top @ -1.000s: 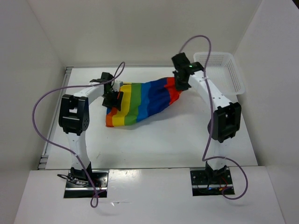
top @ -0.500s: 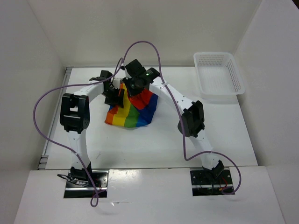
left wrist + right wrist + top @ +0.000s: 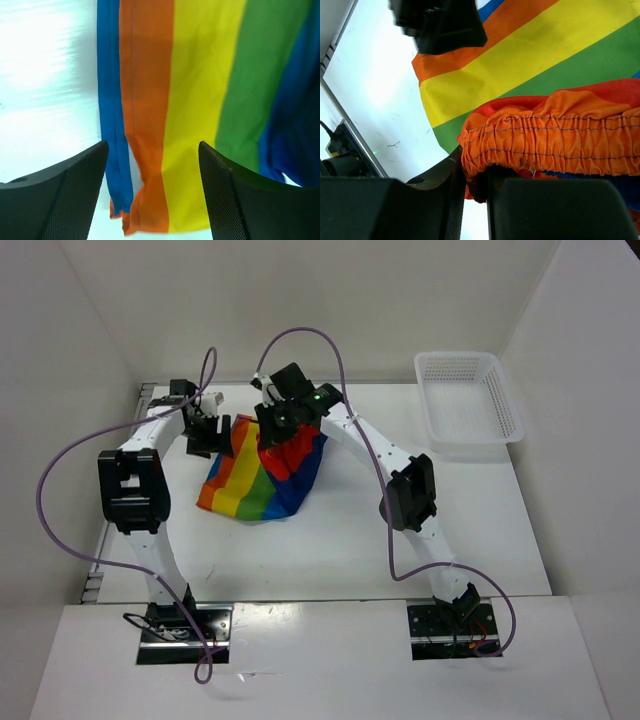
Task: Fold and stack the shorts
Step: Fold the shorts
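The rainbow-striped shorts (image 3: pixel 260 472) lie folded over on the white table, left of centre. My right gripper (image 3: pixel 275 432) is shut on the shorts' orange elastic waistband (image 3: pixel 545 140) and holds it above the lower layer of striped cloth (image 3: pixel 520 55). My left gripper (image 3: pixel 208 430) is open and empty, just left of the shorts' far edge. In the left wrist view the striped cloth (image 3: pixel 200 100) lies flat beyond the open fingers (image 3: pixel 235 200), with its orange and blue hem between them.
A white mesh basket (image 3: pixel 468 400) stands at the back right of the table. White walls close in the left, back and right sides. The left arm's purple cable (image 3: pixel 70 465) loops out to the left.
My right gripper has carried the waistband from the right across to the left, folding the shorts in half. My left gripper has let go and moved back to the left.
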### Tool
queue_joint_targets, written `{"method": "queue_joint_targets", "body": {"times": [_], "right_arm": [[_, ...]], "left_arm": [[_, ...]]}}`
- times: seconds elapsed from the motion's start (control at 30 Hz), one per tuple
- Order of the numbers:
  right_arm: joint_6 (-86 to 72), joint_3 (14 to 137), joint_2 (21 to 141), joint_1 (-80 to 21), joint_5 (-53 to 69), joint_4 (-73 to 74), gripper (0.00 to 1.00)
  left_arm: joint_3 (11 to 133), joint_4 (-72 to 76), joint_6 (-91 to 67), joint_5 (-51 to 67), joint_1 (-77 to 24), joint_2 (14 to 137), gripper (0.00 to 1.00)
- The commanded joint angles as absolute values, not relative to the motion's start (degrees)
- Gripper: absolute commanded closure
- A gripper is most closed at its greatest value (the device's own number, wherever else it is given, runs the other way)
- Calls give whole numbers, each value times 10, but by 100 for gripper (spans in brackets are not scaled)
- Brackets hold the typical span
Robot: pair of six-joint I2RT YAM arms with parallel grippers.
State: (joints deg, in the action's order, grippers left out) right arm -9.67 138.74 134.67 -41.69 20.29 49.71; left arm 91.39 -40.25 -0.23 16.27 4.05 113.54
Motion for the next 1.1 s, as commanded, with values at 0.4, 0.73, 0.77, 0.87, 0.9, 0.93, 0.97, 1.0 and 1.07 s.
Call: {"method": "queue_joint_targets", "body": {"times": [0.4, 0.73, 0.77, 0.87, 0.9, 0.93, 0.97, 1.0, 1.07], "right_arm": [[-64, 1283, 1233, -351, 188, 484, 100], [-44, 1273, 1215, -293, 205, 479, 100], [-44, 1286, 1232, -298, 215, 474, 100], [-34, 1286, 1255, -329, 243, 479, 100], [-26, 1279, 1261, -340, 243, 489, 100], [-19, 1271, 1266, -351, 243, 496, 100], [-5, 1252, 1267, -361, 243, 496, 100], [2, 1239, 1267, -377, 237, 502, 100], [10, 1200, 1248, -389, 231, 502, 100]], "left_arm": [[974, -414, 0, 241, 5, 1285, 69], [923, -369, 0, 389, -106, 1262, 73], [918, -363, 0, 389, -106, 1257, 70], [904, -349, 0, 362, -106, 1232, 64], [899, -349, 0, 342, -99, 1227, 64], [889, -341, 0, 334, -90, 1219, 64], [883, -334, 0, 328, -84, 1219, 63], [883, -334, 0, 323, -79, 1219, 63], [866, -334, 0, 302, -73, 1219, 63]]}}
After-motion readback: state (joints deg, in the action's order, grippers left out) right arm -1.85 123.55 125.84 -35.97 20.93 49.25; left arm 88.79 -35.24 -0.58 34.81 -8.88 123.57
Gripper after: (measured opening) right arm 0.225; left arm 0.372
